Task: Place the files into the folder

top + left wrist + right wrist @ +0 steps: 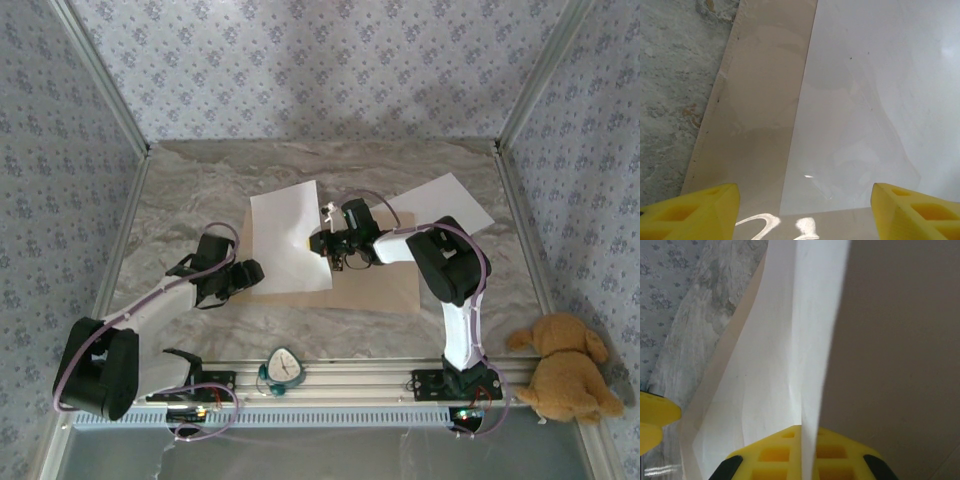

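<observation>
Right claw [333, 247] is pinched shut on a paper sheet [285, 235] at its right edge, arm reaching left over the folder [385, 285]. Left claw [805, 215] stands wide open and empty by the sheet's near-left corner.

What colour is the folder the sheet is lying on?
Plain tan folder; it shows best in the left wrist view, beside the white sheet.

A grey, marble-patterned table [180, 200], seen from above, with low metal rails along its sides. A tan cardboard folder [385, 285] lies open and flat near the middle. A white paper sheet [455, 205] lies flat at the far right, turned at an angle, its near edge meeting the folder's far right corner.
</observation>
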